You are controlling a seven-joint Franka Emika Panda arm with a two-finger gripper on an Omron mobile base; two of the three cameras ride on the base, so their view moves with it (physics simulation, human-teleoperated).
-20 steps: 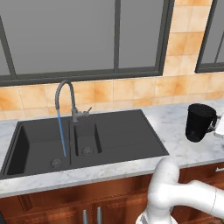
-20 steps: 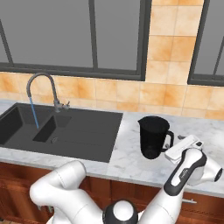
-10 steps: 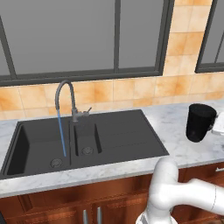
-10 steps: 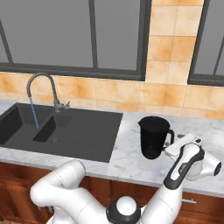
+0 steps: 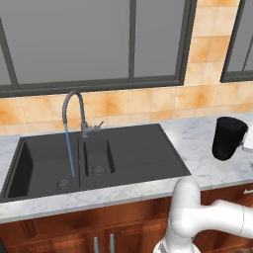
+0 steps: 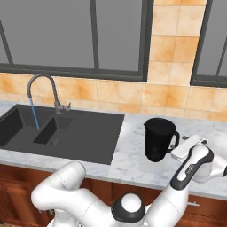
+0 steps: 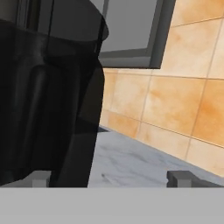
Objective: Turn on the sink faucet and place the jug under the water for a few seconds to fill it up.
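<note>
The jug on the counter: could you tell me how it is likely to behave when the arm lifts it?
The jug looks rigid, so it probably won't deform under the jaws. It stands on the counter away from the water, so it is likely empty and light. Its tapered body, narrower at the base, and side handle could let it tip or swing if gripped off-centre.

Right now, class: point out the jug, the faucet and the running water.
jug (image 6: 158,138), right base view, front of its body.
faucet (image 5: 78,103), left base view, upright stem below the arch.
water (image 5: 70,150), left base view, middle of the stream.
</note>
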